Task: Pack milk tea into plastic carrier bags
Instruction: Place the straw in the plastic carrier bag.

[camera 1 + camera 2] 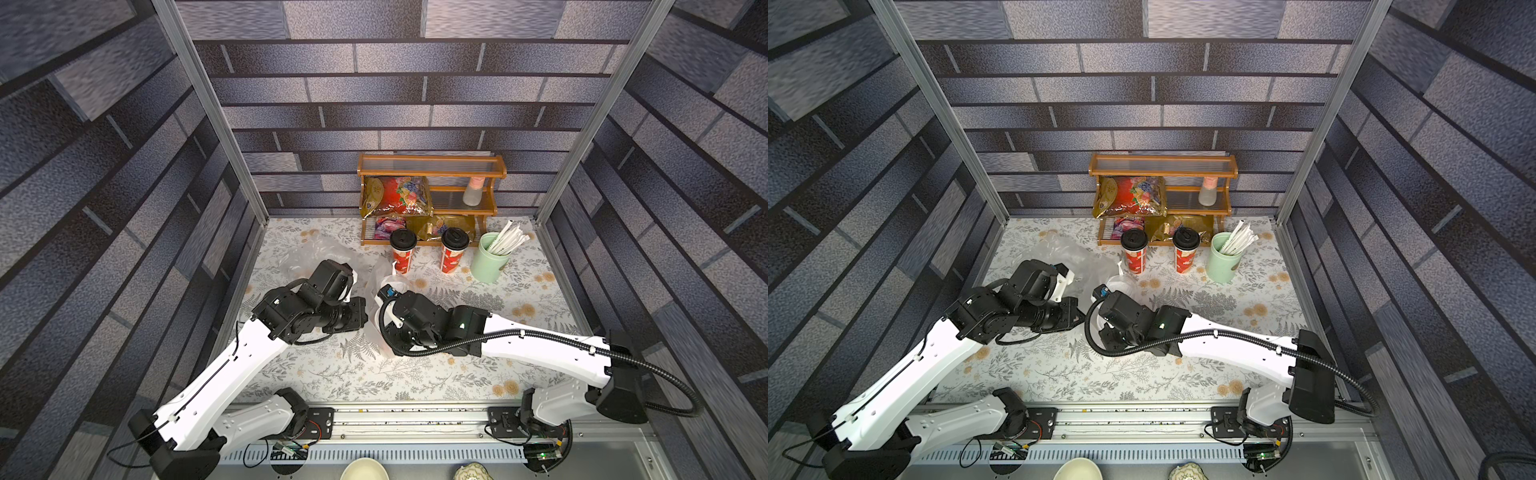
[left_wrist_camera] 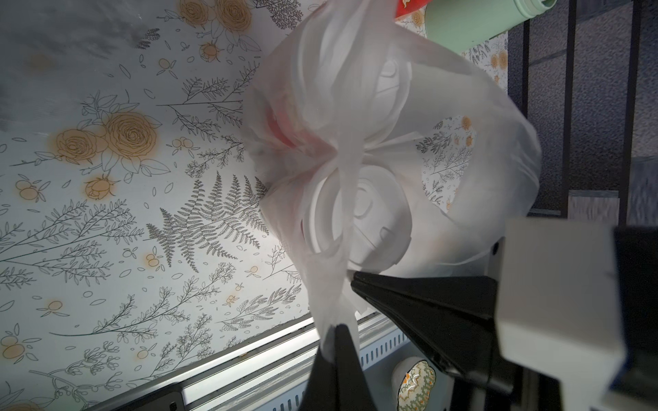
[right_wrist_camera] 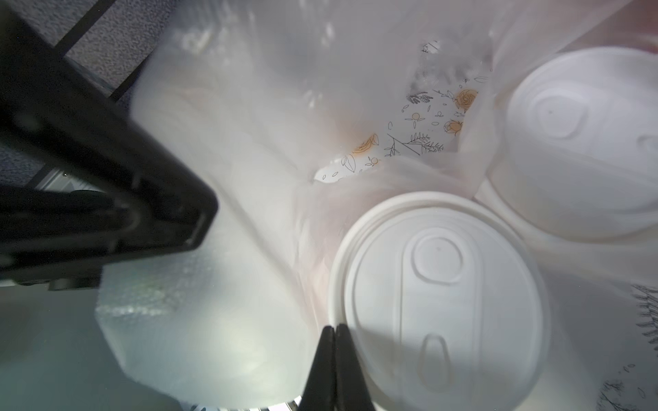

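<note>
Two milk tea cups with white lids (image 3: 441, 306) (image 3: 576, 142) stand inside a clear plastic carrier bag (image 1: 376, 274) at mid-table. My left gripper (image 2: 336, 325) is shut on a twisted handle strip of that bag (image 2: 334, 199). My right gripper (image 3: 334, 327) is shut too, with its tips at the bag's film beside the nearer lid. In the left wrist view its black finger (image 2: 409, 295) meets the same handle strip. Both top views show two black-lidded red cups (image 1: 402, 251) (image 1: 454, 251) by the shelf. A second bag (image 1: 316, 249) lies crumpled at the back left.
A wooden shelf (image 1: 432, 166) against the back wall holds snack packets (image 1: 397, 195) and a pink-capped bottle (image 1: 473, 193). A pale green cup of white straws (image 1: 490, 257) stands right of the black-lidded cups. A metal rail (image 1: 415, 415) runs along the front edge.
</note>
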{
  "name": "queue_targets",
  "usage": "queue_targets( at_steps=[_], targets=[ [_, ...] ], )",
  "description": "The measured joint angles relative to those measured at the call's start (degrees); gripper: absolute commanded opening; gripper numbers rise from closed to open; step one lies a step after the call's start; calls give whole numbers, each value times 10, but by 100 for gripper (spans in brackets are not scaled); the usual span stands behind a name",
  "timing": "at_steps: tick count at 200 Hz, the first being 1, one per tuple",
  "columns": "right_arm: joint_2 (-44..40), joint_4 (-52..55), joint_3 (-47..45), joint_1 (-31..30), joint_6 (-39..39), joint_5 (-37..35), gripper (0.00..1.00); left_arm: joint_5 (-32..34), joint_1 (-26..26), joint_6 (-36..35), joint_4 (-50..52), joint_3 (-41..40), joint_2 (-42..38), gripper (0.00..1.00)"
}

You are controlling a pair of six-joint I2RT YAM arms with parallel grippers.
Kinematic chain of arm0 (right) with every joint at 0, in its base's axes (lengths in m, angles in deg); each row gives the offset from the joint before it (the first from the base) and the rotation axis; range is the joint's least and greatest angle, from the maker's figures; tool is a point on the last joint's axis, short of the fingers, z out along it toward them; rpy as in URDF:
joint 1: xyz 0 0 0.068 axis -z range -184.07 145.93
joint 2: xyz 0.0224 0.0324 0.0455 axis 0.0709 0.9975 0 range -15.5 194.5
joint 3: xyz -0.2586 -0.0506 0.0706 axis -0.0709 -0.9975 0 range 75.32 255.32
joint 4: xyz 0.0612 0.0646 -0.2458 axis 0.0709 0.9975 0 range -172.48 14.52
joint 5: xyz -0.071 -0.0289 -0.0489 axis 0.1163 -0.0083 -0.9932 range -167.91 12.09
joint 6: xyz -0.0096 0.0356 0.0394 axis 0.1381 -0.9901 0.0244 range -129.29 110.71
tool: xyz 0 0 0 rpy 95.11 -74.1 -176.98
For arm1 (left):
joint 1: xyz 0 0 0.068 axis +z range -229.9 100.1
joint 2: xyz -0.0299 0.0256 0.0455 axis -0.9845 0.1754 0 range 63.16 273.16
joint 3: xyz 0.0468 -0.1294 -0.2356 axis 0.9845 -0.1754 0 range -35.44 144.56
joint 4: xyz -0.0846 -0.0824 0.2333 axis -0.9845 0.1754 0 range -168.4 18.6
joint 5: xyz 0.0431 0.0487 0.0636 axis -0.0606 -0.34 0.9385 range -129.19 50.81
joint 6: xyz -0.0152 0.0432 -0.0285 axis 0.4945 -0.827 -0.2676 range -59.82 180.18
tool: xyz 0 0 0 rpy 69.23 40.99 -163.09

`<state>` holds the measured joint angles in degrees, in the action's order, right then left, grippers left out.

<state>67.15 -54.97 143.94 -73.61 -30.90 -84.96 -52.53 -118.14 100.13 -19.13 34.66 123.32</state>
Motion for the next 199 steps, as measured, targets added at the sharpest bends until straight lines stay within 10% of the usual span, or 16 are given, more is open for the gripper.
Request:
queue_targets(
  at_steps=[78, 123, 199],
  targets=[
    [-19, -64, -42, -2, 17, 12, 32, 0, 1, 0, 0, 0, 0, 0],
    [-24, -13, -10, -2, 18, 11, 49, 0, 3, 5, -1, 0, 0, 34],
    [-33, 130, 168, 29, 8, 8, 52, -2, 40, -13, -1, 20, 5, 55]
  ],
)
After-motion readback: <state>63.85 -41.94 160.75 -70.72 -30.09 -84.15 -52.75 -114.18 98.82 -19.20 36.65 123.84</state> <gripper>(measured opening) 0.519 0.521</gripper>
